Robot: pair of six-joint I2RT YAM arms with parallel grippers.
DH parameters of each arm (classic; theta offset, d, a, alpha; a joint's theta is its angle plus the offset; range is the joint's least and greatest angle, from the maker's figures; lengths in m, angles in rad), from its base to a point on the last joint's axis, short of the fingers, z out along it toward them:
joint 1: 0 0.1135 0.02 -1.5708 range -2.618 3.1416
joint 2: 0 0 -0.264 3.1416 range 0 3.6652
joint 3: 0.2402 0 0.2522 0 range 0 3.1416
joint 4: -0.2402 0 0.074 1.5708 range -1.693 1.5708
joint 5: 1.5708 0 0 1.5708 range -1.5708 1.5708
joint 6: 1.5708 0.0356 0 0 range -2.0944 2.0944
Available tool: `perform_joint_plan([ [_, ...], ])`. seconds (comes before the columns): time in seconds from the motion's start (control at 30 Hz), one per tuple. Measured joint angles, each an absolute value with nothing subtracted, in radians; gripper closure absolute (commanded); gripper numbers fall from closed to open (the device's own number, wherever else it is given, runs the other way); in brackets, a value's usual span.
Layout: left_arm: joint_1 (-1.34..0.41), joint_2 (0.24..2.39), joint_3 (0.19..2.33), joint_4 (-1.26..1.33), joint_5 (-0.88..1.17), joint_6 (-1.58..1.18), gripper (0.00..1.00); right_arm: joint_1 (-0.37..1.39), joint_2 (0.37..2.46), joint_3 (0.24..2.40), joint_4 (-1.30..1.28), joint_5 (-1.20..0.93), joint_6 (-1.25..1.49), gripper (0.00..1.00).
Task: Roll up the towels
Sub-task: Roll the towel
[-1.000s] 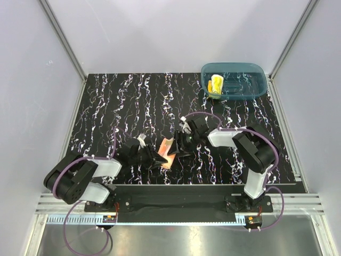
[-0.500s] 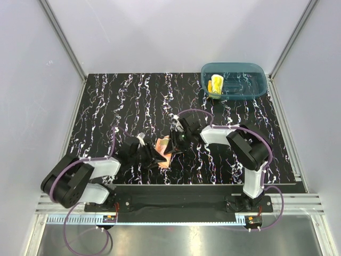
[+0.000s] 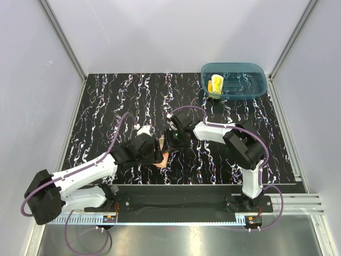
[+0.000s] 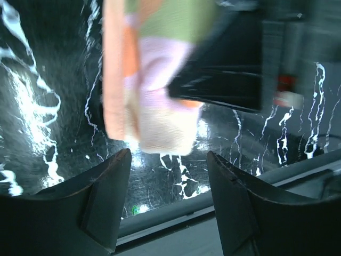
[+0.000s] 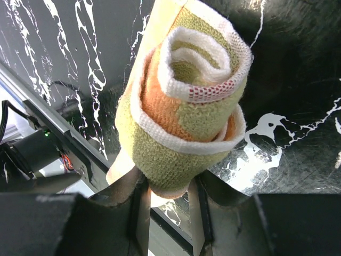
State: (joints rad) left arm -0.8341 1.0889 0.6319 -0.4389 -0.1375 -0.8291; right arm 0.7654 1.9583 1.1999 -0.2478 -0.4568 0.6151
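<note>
The orange and green towel (image 5: 186, 96) is wound into a roll and stands on end. My right gripper (image 5: 166, 181) is shut on its lower end, one finger on each side. From the top view the roll (image 3: 163, 155) sits low between the two grippers near the table's front middle, with the right gripper (image 3: 171, 141) just behind it. My left gripper (image 4: 168, 154) is open and holds nothing; the towel (image 4: 144, 90) hangs just beyond its fingertips (image 4: 114, 176). In the top view the left gripper (image 3: 156, 151) is close to the roll's left side. The yellow towel (image 3: 216, 84) lies rolled in the tub.
A teal translucent tub (image 3: 258, 90) stands at the back right corner of the black marbled table (image 3: 106, 106). The table's front edge and metal rail (image 4: 176, 221) run close below both grippers. Pale walls enclose the table on three sides.
My left gripper has opened and let go of the towel while its arm moved up and slightly left. My right gripper has closed on the roll and shifted slightly left.
</note>
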Motion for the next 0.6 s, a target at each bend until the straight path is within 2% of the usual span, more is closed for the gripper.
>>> perform_joint_plan([
  [0.27,-1.019,1.250,0.777,-0.529,-0.359,-0.770,0.36,0.776,1.972,1.248,-0.316,-0.435,0.595,0.76],
  [0.6,-1.071,1.441,0.825,-0.524,-0.428,-0.751,0.36,0.776,1.974,1.253,-0.327,-0.431,0.588,0.76],
])
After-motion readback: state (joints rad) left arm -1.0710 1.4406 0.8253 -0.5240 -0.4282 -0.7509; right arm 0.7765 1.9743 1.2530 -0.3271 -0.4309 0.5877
